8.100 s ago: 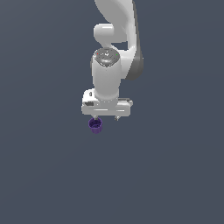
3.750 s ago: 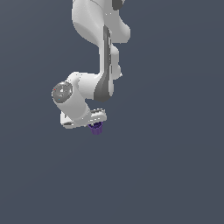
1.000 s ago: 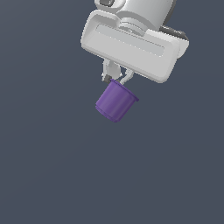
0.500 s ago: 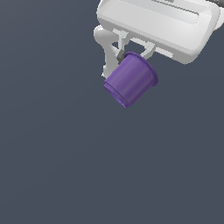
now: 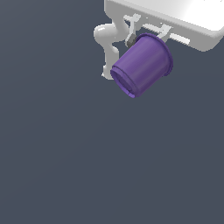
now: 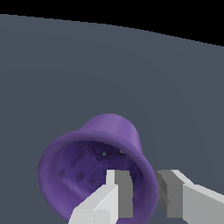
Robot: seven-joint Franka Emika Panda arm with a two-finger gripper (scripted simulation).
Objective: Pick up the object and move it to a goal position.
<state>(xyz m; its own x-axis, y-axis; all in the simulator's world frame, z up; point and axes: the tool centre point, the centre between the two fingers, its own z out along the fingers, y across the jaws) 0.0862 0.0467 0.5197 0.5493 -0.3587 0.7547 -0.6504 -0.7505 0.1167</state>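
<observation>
The purple cup (image 5: 142,64) hangs tilted under the white gripper (image 5: 146,36) near the top of the exterior view, its base pointing down toward that view's left. In the wrist view I look into the cup's open mouth (image 6: 94,173). One finger (image 6: 118,192) is inside the rim and the other finger (image 6: 173,194) is outside it, so the gripper (image 6: 144,192) is shut on the cup's wall. The cup is held well above the grey floor.
A plain dark grey floor (image 5: 87,166) fills the exterior view. In the wrist view the floor (image 6: 109,70) ends at a curved edge against black. Part of the white arm (image 5: 107,43) shows behind the cup.
The gripper and the cup have moved up and toward the exterior view's right, closer to the camera, so both look larger. The cup stays held and tilted.
</observation>
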